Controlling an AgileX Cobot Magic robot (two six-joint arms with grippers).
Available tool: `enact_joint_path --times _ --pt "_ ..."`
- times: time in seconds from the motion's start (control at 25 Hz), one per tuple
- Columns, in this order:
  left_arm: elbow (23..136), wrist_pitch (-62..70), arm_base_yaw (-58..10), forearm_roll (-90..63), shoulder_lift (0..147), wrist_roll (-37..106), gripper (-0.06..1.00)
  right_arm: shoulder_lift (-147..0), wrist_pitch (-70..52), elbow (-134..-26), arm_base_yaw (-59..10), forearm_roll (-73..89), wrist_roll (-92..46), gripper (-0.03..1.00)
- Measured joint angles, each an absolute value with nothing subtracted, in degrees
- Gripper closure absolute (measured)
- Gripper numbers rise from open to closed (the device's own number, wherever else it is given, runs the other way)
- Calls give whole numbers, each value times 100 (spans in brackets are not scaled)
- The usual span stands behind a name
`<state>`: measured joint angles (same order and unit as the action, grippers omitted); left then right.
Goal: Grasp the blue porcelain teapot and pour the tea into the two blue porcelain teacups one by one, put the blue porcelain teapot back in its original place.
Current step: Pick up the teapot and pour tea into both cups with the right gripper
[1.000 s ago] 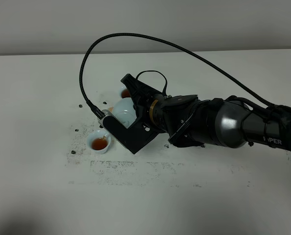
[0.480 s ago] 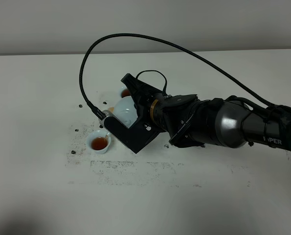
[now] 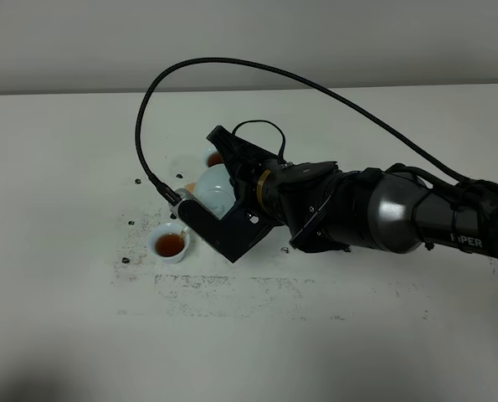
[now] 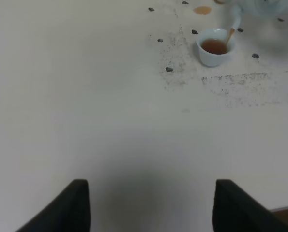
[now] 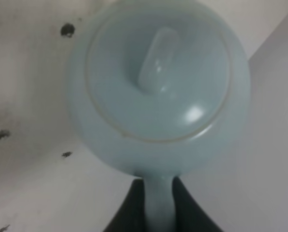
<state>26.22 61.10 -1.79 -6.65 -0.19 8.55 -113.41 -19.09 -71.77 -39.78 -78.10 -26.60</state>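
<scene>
Specks (image 3: 125,260) and stains mark the white table (image 3: 64,167).

Lettering on right arm (image 3: 449,219): white characters "PER" were read near the forearm's end, the start of the word being cut off by the casing's curve.
Other markings: none were legible in any view.

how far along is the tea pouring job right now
The far teacup already shows tea. In hand: the right hand grips the teapot by its handle, tilted, with a stream of tea running into the near teacup. Left: finish this cup and set the teapot back.
</scene>
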Motion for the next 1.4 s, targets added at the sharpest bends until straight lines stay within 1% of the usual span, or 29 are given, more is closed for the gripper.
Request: enact_joint_path --times 0.84,1.4 --pt "2622 6110 -179 -665 -19 855 38 -11341 -1909 -7177 -3978 -7863 -2655 89" --pt "2622 6110 -179 -665 -19 855 38 -11341 -1883 -7177 -3978 -7787 -2395 89"
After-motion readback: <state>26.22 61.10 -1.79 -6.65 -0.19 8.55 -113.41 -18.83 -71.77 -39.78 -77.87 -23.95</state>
